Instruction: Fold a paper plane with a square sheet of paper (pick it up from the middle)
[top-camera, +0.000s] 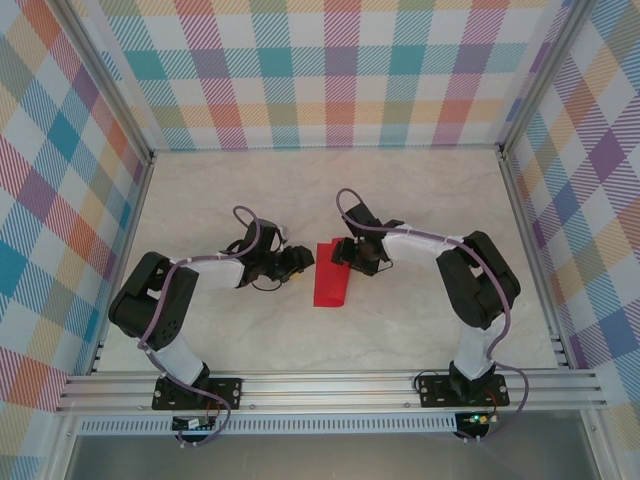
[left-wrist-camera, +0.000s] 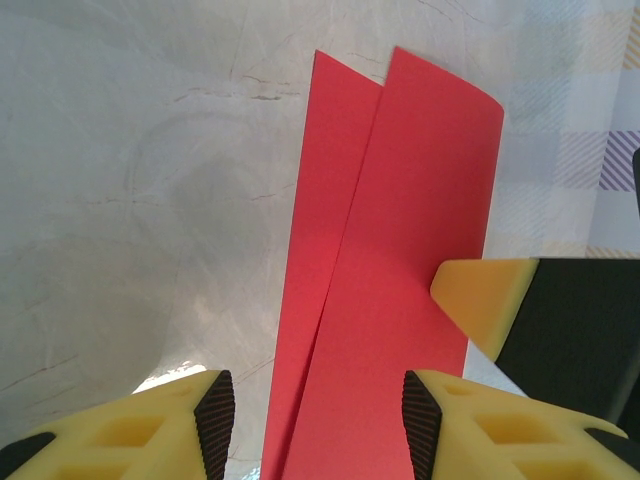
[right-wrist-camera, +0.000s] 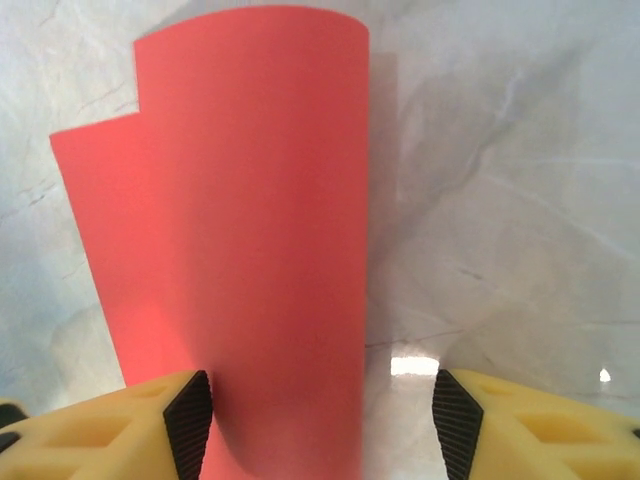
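Paper (top-camera: 331, 285), bright red, lies folded over on itself at the middle of the table (top-camera: 420, 200), its two layers skewed so the end corners do not meet. The left gripper (top-camera: 298, 260) sits at its left edge, jaws partly spread, the sheet lying beyond the pads (left-wrist-camera: 215, 425) unpinched. The right gripper (top-camera: 345, 256) is at the far right corner, jaws wide, the top layer bowing up between them.

The table (top-camera: 420, 200) is surfaced in pale, veined marble. The square sheet of paper (top-camera: 331, 287) is laid near the table's middle, folded over with its two layers offset.
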